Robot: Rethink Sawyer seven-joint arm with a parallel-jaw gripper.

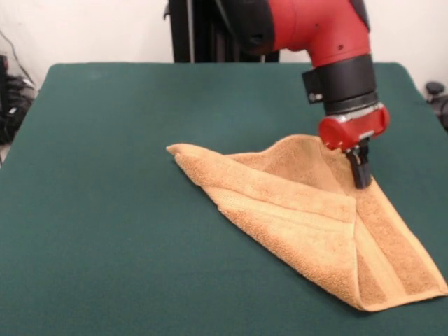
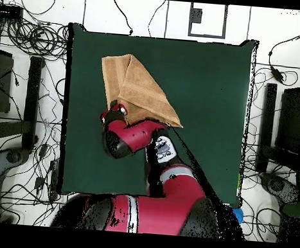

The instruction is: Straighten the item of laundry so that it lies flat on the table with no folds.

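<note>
The orange-tan towel (image 1: 294, 203) lies folded over on the right part of the green table (image 1: 105, 210), in a rough triangle with one corner pointing left and one at the front right. Its woven bands run along the folded layers. The cloth lies low on the table at my gripper (image 1: 361, 179), whose black fingers stand close together on the towel's far right part and appear shut on it. In the overhead view the towel (image 2: 133, 83) lies at the upper left of the table (image 2: 207, 88). The red wrist (image 2: 116, 115) covers the towel's lower edge and hides the fingers. No white tag shows.
The red and black arm (image 1: 329, 35) comes down from the top right. In the overhead view, cables and stands (image 2: 26, 93) lie off the table's sides. The towel's front right corner (image 1: 434, 287) lies near the table's right edge.
</note>
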